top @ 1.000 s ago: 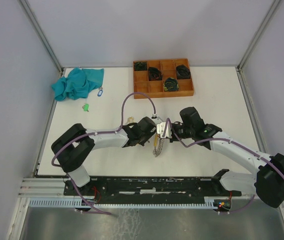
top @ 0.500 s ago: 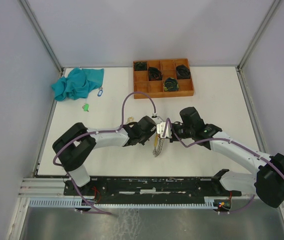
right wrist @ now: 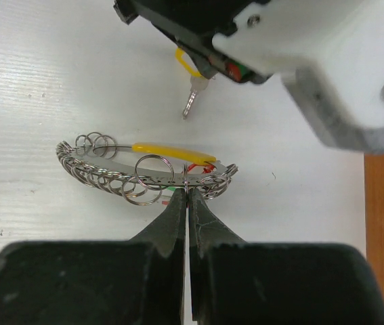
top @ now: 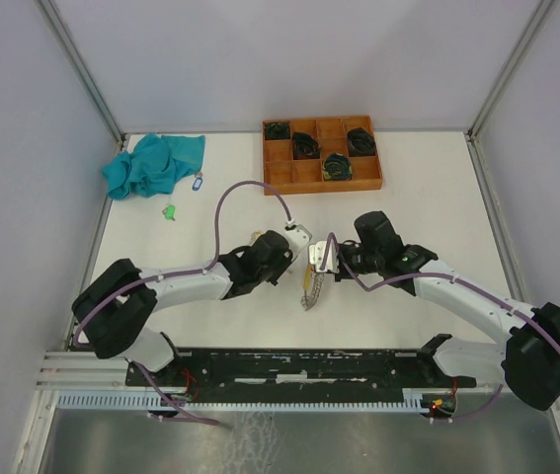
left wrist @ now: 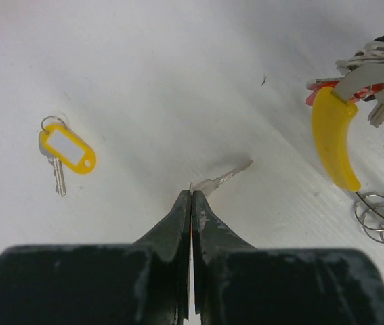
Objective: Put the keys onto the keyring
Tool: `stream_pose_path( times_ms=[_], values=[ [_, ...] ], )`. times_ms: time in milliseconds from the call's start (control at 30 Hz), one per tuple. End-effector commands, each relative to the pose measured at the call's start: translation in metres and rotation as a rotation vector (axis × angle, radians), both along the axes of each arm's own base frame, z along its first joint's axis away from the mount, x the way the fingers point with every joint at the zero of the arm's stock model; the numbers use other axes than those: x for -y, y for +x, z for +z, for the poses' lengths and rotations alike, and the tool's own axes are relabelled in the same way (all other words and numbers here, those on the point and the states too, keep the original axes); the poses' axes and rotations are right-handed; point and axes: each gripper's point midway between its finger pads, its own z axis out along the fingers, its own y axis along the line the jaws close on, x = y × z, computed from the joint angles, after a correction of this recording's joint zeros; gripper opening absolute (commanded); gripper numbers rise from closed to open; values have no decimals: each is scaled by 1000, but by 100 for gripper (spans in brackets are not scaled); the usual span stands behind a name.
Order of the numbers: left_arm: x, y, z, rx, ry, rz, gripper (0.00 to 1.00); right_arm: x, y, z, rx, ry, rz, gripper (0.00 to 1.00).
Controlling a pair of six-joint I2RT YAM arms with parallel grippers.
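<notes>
Silver key [left wrist: 228,175] pinched in left tool [left wrist: 191,193], tag [right wrist: 184,63] mostly hidden, right tool [right wrist: 187,192] clamping keyring [right wrist: 144,173]

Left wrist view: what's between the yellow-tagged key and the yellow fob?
In the left wrist view, only a second key, held by the left gripper, lies between the tagged key and the fob; otherwise bare table.

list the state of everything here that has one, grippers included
left gripper, shut on a small key
right gripper, shut on the keyring bundle
yellow-tagged key, lying flat, loose
blue-tagged key, loose beside the cloth
green-tagged key, loose
teal cloth, crumpled
wooden tray, some compartments holding black coils
</notes>
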Motion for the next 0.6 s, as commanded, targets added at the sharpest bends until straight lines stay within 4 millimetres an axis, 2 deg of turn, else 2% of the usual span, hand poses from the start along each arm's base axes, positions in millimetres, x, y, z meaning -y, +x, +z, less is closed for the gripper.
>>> stream_pose_path(
  times_ms=[0,167,300,433,567],
  values=[
    [15,15,49,150,-227,-29,3,-6,10,23,40,52,-27,1],
    [14,13,93,280,-480,-113,3,-6,13,26,38,65,-51,1],
    [12,10,118,386,-592,-212,3,-9,18,34,52,118,-91,1],
    [15,3,125,451,-614,-326,3,-11,14,41,69,151,-70,1],
    [18,-13,131,559,-598,-481,3,-11,12,44,95,149,-41,1]
  ],
)
